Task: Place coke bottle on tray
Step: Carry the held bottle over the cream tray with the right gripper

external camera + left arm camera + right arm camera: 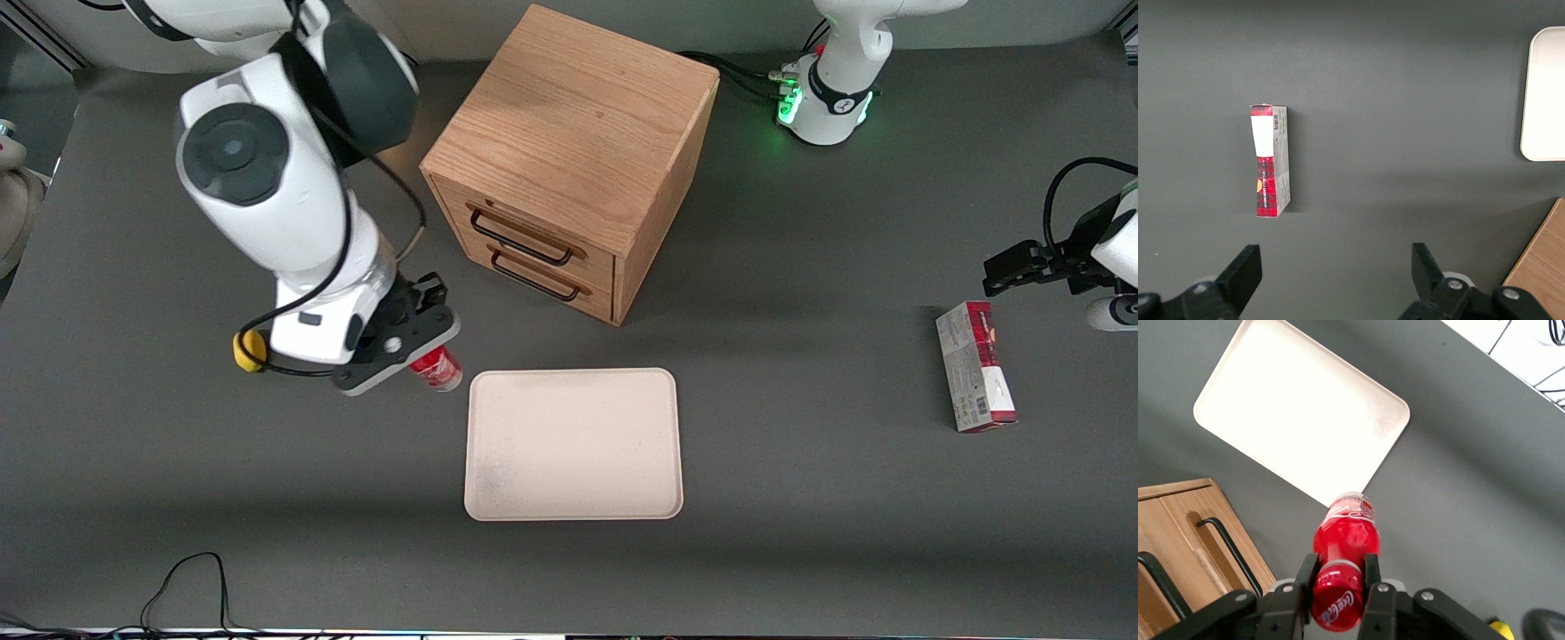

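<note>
My gripper [1338, 570] is shut on the coke bottle [1346, 537], a slim red bottle held by its neck just under the red cap, its base hanging above the grey table. In the front view the gripper [411, 342] carries the bottle [437, 369] close beside the tray's short edge, toward the working arm's end of the table. The cream tray [573, 444] lies flat with nothing on it, and its corner shows just past the bottle's base in the wrist view, tray [1298, 413]. Most of the bottle is hidden under the hand in the front view.
A wooden two-drawer cabinet [569, 160] with black handles stands farther from the front camera than the tray, close to the gripper. A red-and-grey carton [976, 366] lies toward the parked arm's end of the table. Cables [191, 582] trail at the table's front edge.
</note>
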Available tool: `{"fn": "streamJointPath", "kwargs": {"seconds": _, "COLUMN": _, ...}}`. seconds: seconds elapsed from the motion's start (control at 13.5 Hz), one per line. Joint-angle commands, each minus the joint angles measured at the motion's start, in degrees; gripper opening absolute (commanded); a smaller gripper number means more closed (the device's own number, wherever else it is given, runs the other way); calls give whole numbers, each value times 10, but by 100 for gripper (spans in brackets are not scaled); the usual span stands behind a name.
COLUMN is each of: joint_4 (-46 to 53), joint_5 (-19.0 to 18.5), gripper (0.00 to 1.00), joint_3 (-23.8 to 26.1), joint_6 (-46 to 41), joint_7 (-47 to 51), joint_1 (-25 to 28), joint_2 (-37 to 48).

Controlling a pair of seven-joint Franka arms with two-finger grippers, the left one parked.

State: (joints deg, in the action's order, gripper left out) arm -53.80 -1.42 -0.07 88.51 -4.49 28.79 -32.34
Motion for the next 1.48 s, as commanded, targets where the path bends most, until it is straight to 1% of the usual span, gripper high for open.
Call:
{"fn": "streamJointPath", "kwargs": {"seconds": 0.0, "joint_4": 28, "joint_5": -9, "gripper": 17, "joint_3": -1, "joint_6": 27, "joint_7": 5, "joint_1": -1, "joint_2": -22}}
{"fn": "streamJointPath", "kwargs": {"seconds": 0.37, "joint_4": 24, "joint_5": -9, "gripper": 17, "joint_3": -4, "joint_6": 142, "joint_7": 4, "joint_1": -9, "joint_2": -112}}
{"fn": "streamJointPath", "kwargs": {"seconds": 0.81, "joint_4": 19, "joint_5": -5, "gripper": 17, "joint_3": -5, "joint_6": 242, "joint_7": 4, "joint_1": -15, "joint_2": -198}}
{"fn": "streamJointPath", "kwargs": {"seconds": 1.19, "joint_4": 1, "joint_5": -4, "gripper": 19, "joint_3": -5, "joint_6": 264, "joint_7": 5, "joint_1": -15, "joint_2": -214}}
{"fn": "streamJointPath", "kwargs": {"seconds": 1.26, "joint_4": -2, "joint_5": -4, "gripper": 32, "joint_3": -5, "joint_6": 269, "joint_7": 6, "joint_1": -16, "joint_2": -213}}
{"fn": "streamJointPath", "kwargs": {"seconds": 1.33, "joint_4": -5, "joint_5": -4, "gripper": 76, "joint_3": -5, "joint_6": 271, "joint_7": 5, "joint_1": -15, "joint_2": -213}}
{"fn": "streamJointPath", "kwargs": {"seconds": 1.41, "joint_4": -7, "joint_5": -4, "gripper": 100, "joint_3": -5, "joint_6": 271, "joint_7": 5, "joint_1": -15, "joint_2": -213}}
